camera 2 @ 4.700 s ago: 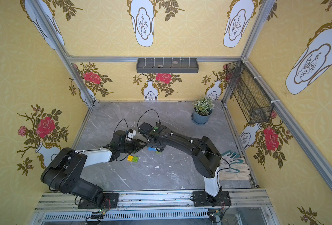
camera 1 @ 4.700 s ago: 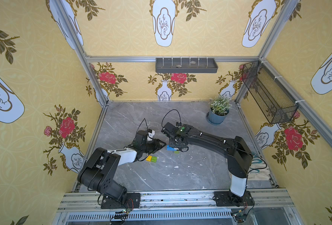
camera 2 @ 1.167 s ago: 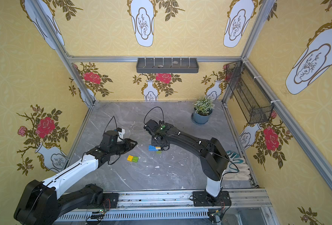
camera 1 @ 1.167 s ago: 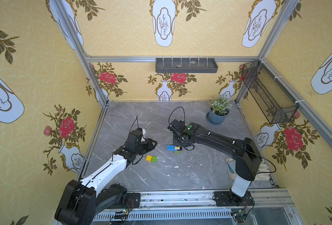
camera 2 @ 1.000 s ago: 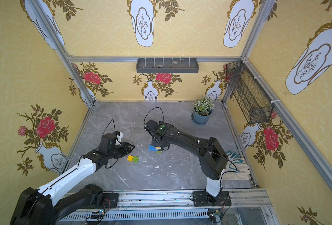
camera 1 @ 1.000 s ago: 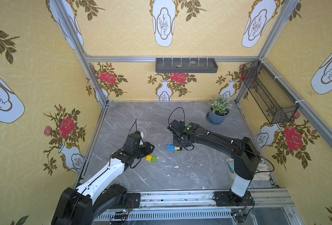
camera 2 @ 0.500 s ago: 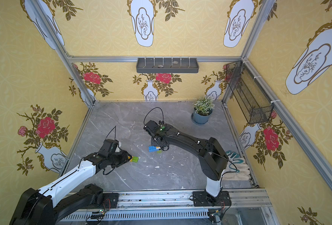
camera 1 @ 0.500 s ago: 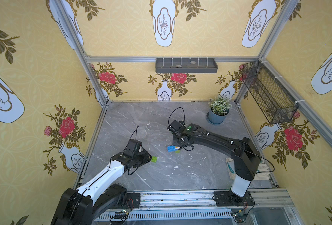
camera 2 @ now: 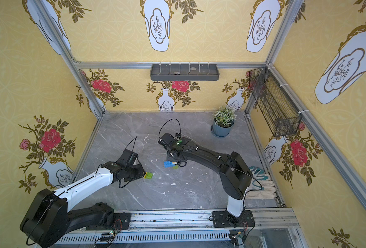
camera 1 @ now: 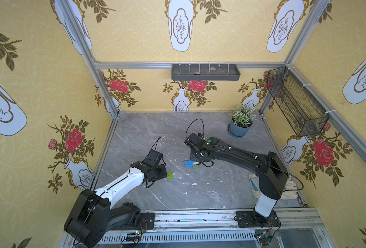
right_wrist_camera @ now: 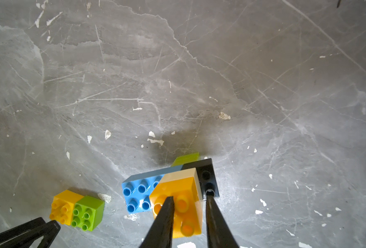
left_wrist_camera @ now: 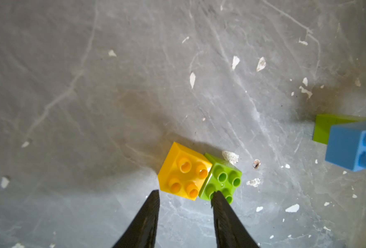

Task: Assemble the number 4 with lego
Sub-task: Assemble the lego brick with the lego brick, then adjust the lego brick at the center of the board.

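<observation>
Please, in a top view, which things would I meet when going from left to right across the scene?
left arm → loose green brick → blue brick → plant → basket. The right arm spans several of these, so I leave it out.

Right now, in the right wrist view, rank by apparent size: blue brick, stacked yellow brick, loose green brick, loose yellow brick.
1. stacked yellow brick, though it is nearest the camera, so unsure.
2. blue brick, partly covered.
3. loose green brick and loose yellow brick look alike; no ranking.
</observation>
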